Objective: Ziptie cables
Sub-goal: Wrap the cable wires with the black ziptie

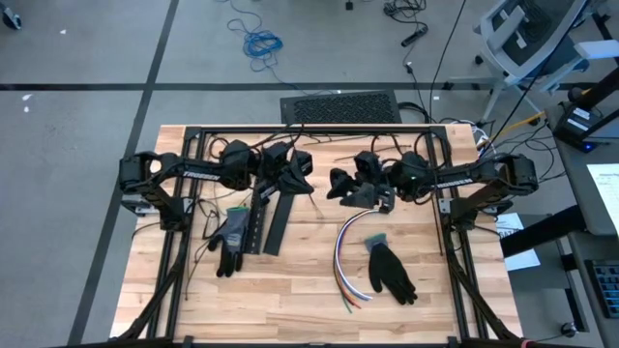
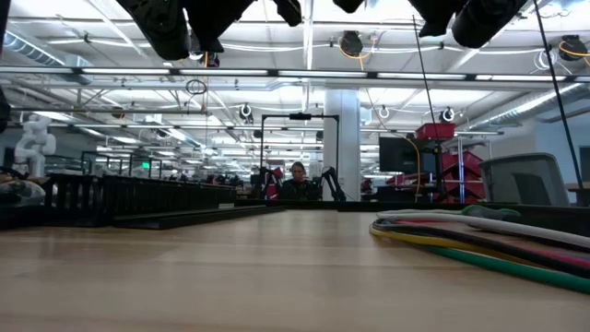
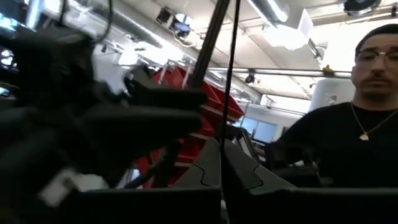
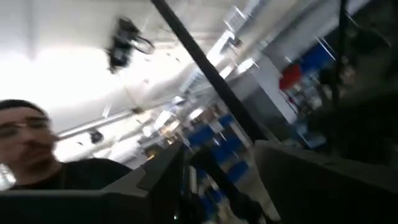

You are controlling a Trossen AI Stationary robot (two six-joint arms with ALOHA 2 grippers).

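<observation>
The cables (image 1: 350,259), a loose bundle of white, grey, orange, blue and green wires, lie in a curve on the table right of the middle. The low view shows them flat on the wood (image 2: 479,235). No gripper touches them. Both grippers hang high over the table's far middle, facing each other. My left gripper (image 1: 302,172) (image 3: 222,155) is shut on a thin black strand (image 3: 231,74). My right gripper (image 1: 337,184) (image 4: 217,165) is open, and a black strand (image 4: 205,68) slants toward the gap between its fingers. My left gripper pinches the thin black strand (image 3: 228,134) between its two shut fingers (image 3: 202,171). The fingers slant upward. The strand rises straight out past the fingertips, well clear of the table. My right gripper: I cannot tell whether its fingers touch the slanting strand.
A black glove (image 1: 230,237) lies left of the middle beside black slotted strips (image 1: 266,220). Another glove (image 1: 392,271) lies right of the cables. A dark metal frame (image 1: 319,132) runs along the table's far edge. A person (image 3: 348,130) sits beyond the table.
</observation>
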